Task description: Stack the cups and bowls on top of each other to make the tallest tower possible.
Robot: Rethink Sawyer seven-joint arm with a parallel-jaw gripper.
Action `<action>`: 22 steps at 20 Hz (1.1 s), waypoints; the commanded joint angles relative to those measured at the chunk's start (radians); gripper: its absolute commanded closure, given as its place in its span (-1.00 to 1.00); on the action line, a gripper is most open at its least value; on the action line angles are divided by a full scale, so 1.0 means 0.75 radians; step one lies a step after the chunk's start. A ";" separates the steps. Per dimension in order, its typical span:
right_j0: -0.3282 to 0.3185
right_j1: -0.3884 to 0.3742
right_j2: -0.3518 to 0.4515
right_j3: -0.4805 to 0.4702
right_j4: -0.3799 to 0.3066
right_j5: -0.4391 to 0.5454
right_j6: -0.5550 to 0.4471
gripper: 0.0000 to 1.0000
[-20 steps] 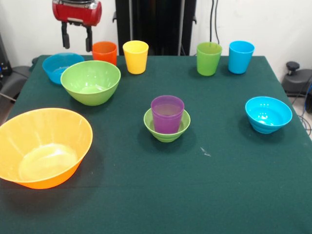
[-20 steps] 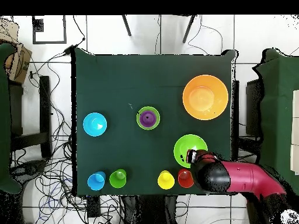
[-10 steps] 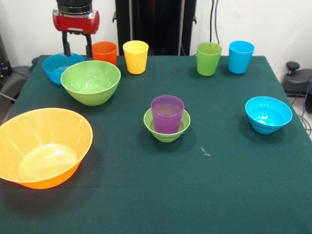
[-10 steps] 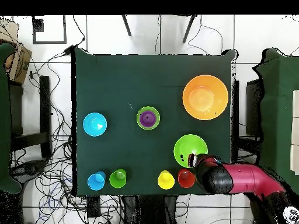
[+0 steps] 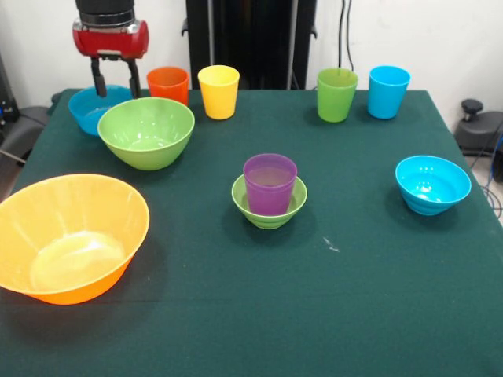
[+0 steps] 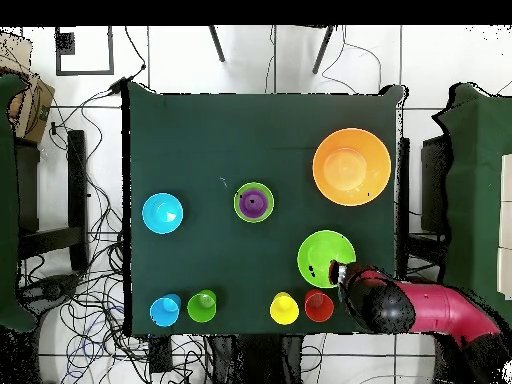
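Hovering over the edge of the medium green bowl

I see the pincer with its two black fingers spread and empty, hanging above the edge of the medium green bowl near the counter corner. Just beside: medium blue bowl, then orange cup and yellow cup. Purple cup sits upright inside the small green bowl mid-counter. Small blue bowl, green cup and light blue cup stand apart. Large orange bowl sits alone.
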 commanded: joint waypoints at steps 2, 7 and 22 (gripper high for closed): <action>-0.003 0.067 0.149 -0.016 -0.120 0.187 -0.422 -1.00; -0.004 0.074 0.157 -0.016 -0.146 0.191 -0.404 -1.00; -0.026 -0.167 0.290 0.153 0.043 0.262 -0.305 -1.00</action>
